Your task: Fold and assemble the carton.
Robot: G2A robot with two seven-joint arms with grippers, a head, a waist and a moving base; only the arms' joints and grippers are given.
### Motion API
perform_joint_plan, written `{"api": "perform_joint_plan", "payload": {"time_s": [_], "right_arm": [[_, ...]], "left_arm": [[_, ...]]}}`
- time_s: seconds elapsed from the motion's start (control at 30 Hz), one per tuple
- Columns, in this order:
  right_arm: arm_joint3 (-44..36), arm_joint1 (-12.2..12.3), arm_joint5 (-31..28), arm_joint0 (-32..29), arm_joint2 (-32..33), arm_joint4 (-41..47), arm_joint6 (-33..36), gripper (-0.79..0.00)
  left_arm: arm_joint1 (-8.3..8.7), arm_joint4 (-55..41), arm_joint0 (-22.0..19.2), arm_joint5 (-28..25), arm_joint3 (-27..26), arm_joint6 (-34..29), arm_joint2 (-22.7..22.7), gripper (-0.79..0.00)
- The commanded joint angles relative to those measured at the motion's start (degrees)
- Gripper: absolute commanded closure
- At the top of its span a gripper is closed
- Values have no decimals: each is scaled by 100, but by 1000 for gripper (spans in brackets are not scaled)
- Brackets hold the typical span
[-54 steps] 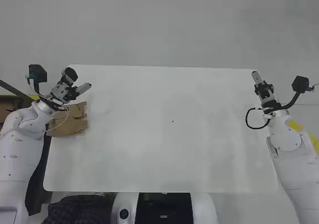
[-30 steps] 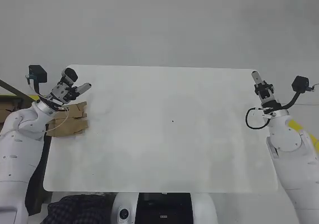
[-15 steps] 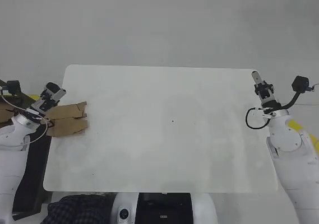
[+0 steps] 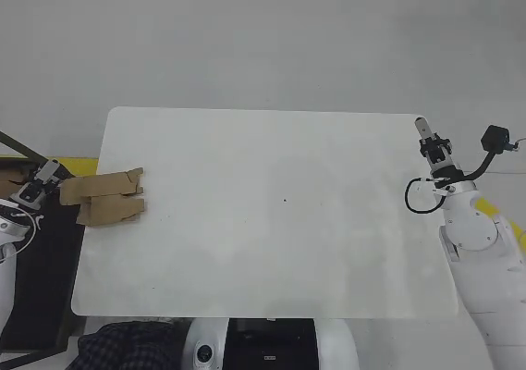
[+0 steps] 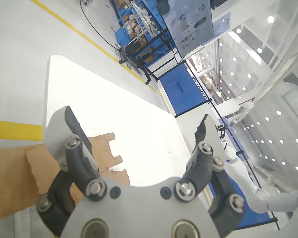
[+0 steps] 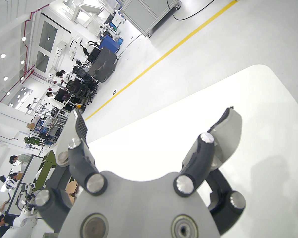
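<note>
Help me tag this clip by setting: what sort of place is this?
Probably a factory-style robotics lab or workshop hall. The signs are yellow floor lines marking lanes, blue storage racks loaded with parts, and a large metal equipment cabinet standing on the open floor.

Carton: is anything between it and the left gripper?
Nothing visible. The open left gripper sits at the end of the flat carton that overhangs the table's left edge, with no other thing between them.
</note>
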Motion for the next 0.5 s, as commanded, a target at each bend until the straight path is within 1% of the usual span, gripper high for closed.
{"api": "perform_joint_plan", "payload": {"time_s": [0.0,0.33,0.47], "right_arm": [[0,0,0,0,0,0,0,-785],[0,0,0,0,0,0,0,-785],[0,0,0,0,0,0,0,-785]], "left_arm": [[-1,13,-1,-1,-2,8,0,-785],[-1,13,-1,-1,-2,8,0,-785],[-16,141,9,258,-164,240,27,-785]]}}
